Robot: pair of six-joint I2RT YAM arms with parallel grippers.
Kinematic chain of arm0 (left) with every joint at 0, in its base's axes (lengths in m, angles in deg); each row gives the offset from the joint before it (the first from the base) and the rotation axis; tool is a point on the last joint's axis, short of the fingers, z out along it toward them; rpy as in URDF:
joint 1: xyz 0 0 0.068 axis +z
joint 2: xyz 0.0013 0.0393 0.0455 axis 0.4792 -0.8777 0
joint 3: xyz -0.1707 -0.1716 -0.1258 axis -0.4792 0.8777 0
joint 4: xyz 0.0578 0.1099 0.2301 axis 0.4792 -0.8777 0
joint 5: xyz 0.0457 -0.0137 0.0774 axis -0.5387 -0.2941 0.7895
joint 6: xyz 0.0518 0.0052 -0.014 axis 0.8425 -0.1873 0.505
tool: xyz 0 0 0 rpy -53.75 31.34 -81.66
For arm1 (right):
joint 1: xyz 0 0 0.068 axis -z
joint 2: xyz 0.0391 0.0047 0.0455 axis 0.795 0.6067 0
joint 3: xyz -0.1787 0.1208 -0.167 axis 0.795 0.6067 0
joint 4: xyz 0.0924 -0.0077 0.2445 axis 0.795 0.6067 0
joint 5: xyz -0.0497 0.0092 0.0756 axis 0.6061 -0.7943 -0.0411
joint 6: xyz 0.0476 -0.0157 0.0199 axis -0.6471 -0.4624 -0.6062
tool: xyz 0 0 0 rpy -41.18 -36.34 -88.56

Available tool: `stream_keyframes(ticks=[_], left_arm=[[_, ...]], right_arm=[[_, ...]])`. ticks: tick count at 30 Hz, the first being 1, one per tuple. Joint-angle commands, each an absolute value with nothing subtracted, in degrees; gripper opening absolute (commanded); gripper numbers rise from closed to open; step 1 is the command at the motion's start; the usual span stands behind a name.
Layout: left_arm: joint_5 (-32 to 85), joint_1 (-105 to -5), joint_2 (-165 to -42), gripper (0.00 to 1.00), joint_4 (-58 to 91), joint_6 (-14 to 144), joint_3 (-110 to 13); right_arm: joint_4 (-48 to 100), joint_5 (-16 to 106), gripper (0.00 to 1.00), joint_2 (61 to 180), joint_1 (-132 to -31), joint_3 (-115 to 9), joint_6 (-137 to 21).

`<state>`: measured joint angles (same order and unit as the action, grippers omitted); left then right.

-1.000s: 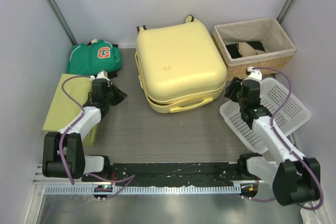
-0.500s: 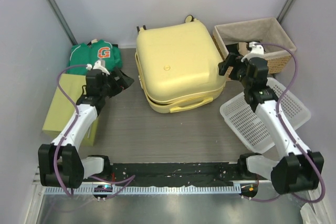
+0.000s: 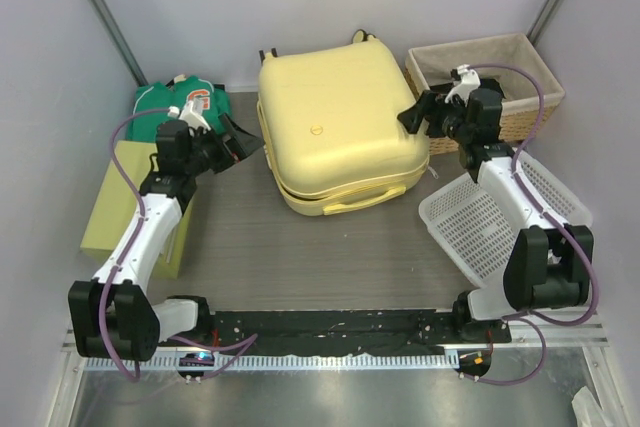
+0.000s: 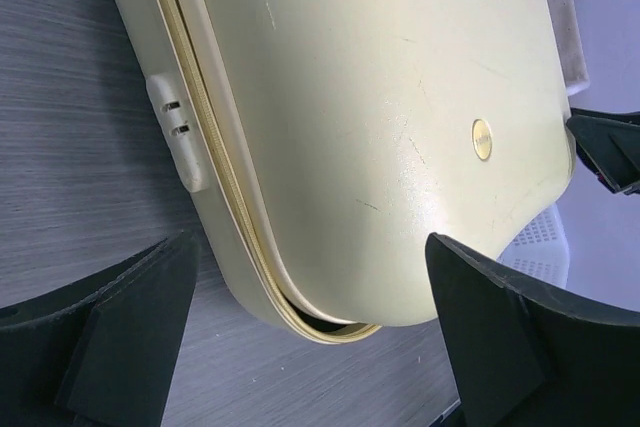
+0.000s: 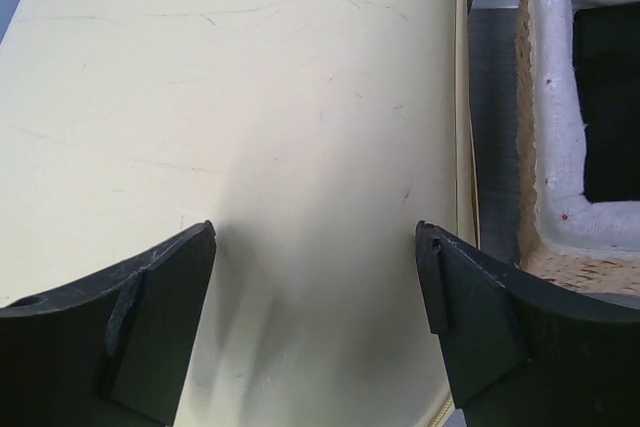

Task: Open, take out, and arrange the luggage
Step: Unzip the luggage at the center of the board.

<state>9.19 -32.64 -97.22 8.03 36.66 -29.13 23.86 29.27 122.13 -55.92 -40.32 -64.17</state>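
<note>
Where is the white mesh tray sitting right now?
In the top view, the white tray lies on the right side, just right of the luggage and on the near side of the wicker basket.

The luggage (image 3: 340,122) is seen as smooth, faintly scuffed hard plastic with a soft sheen; the counter (image 3: 330,247) is finished in matt grey wood grain.

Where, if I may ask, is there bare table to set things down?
The table is bare in front of the luggage, between the yellow-green box and the white mesh basket. The back is crowded: green jersey, luggage, wicker basket.
</note>
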Motion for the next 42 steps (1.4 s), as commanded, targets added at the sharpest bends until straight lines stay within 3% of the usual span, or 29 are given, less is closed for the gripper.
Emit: stream_keyframes(ticks=[1, 8, 15, 23, 27, 36, 42], left_arm=[[6.23, -32.76, -97.55, 1.00, 7.51, 36.61, -30.65], [8.42, -32.76, -96.85, 1.00, 3.56, 39.07, -32.14], [13.96, -32.76, -96.49, 1.00, -4.08, 44.51, -36.62], [17.04, -32.76, -98.51, 1.00, -11.03, 51.80, -45.39], [17.48, -32.76, -100.53, 1.00, -14.81, 54.98, -50.24], [16.16, -32.68, -100.89, 1.00, -13.76, 55.33, -52.89], [18.27, -32.59, -98.34, 1.00, -11.74, 56.38, -47.36]], right_arm=[[17.41, 18.28, 0.88, 120.27, -59.93, -30.88, -74.07], [17.58, 26.97, 0.84, 116.23, -73.28, -22.70, -79.87], [14.59, 32.43, 0.83, 111.13, -80.33, -18.48, -85.59], [22.23, 42.00, 0.82, 100.61, -80.34, -17.00, -75.93], [21.71, 41.31, 0.72, 96.37, -80.43, -12.16, -71.71], [16.08, 41.83, 0.68, 98.73, -84.56, -4.94, -68.89], [14.60, 43.68, 0.68, 103.03, -84.91, -6.17, -64.50]])
